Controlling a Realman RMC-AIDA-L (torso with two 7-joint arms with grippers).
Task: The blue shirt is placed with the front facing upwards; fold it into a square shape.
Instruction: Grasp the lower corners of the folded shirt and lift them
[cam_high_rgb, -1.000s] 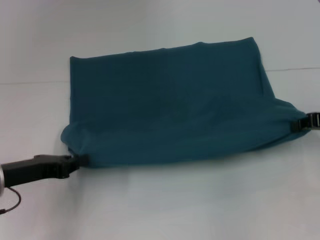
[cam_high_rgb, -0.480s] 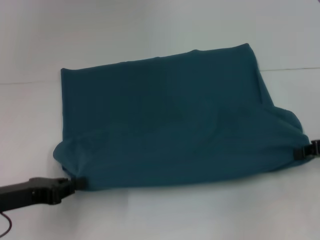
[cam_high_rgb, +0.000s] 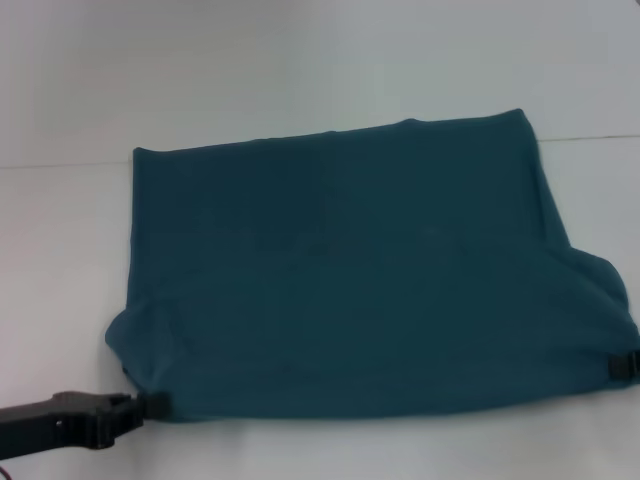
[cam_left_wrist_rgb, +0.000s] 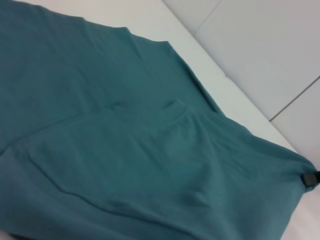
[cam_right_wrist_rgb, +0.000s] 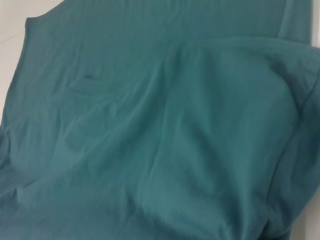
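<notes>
The blue shirt (cam_high_rgb: 350, 270) lies on the white table as a wide teal rectangle, one layer folded over itself, with no print showing. My left gripper (cam_high_rgb: 152, 405) is at the shirt's near left corner, shut on the cloth. My right gripper (cam_high_rgb: 620, 366) pinches the near right corner at the picture's edge. The left wrist view shows the shirt (cam_left_wrist_rgb: 125, 140) with its folded layer, and the right gripper (cam_left_wrist_rgb: 311, 178) on the near right corner. In the right wrist view, creased cloth of the shirt (cam_right_wrist_rgb: 150, 125) takes up almost the whole picture.
Bare white table (cam_high_rgb: 300, 60) surrounds the shirt, with a thin seam line (cam_high_rgb: 60, 165) running across behind it. The left wrist view shows the table's far edge (cam_left_wrist_rgb: 240, 100) and pale panels beyond it.
Both grippers have drawn the shirt's near corners toward me, lower in the head view. The cloth now lies flatter and more spread out, and its far edge has slid toward me too.
</notes>
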